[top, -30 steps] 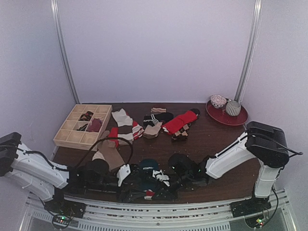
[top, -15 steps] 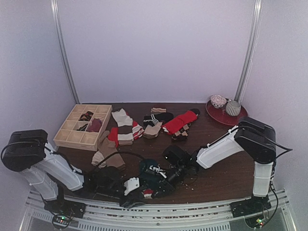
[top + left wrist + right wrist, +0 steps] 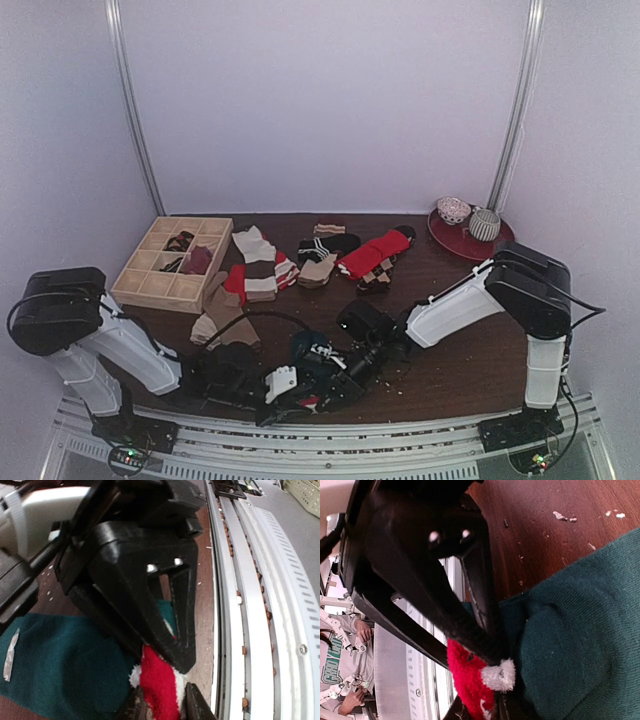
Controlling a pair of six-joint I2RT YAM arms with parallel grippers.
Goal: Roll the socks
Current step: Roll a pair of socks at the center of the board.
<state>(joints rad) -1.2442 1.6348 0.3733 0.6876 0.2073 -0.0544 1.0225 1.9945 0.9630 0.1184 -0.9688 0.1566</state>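
**Both Jaws Closed on One Red-and-White Sock End at the Near Edge**

At the near edge of the worktop (image 3: pixel 430 280), a teal sock (image 3: pixel 308 348) is seen lying bunched between the two arms. A red-and-white sock end (image 3: pixel 159 687) is pressed against it; whether the two are one piece cannot be told. The left gripper (image 3: pixel 162 706) is shown with its jaws drawn nearly together, and the red fabric is pinched between them. The jaws of the right gripper (image 3: pixel 481 711) are narrowed onto the same red-and-white fabric. In each wrist view the other arm's black fingers are seen touching that fabric. The two grippers are set tip to tip, just beside the metal rail (image 3: pixel 250 605).

Farther back, loose socks are spread across the middle of the worktop: a red argyle sock (image 3: pixel 372 253), a black one (image 3: pixel 330 243), striped ones (image 3: pixel 258 262) and tan ones (image 3: pixel 225 318). A wooden divided tray (image 3: pixel 150 292) is placed at the back left, with a few dark items in its compartments. A red plate (image 3: pixel 480 250) carrying two bowls is found at the back right.
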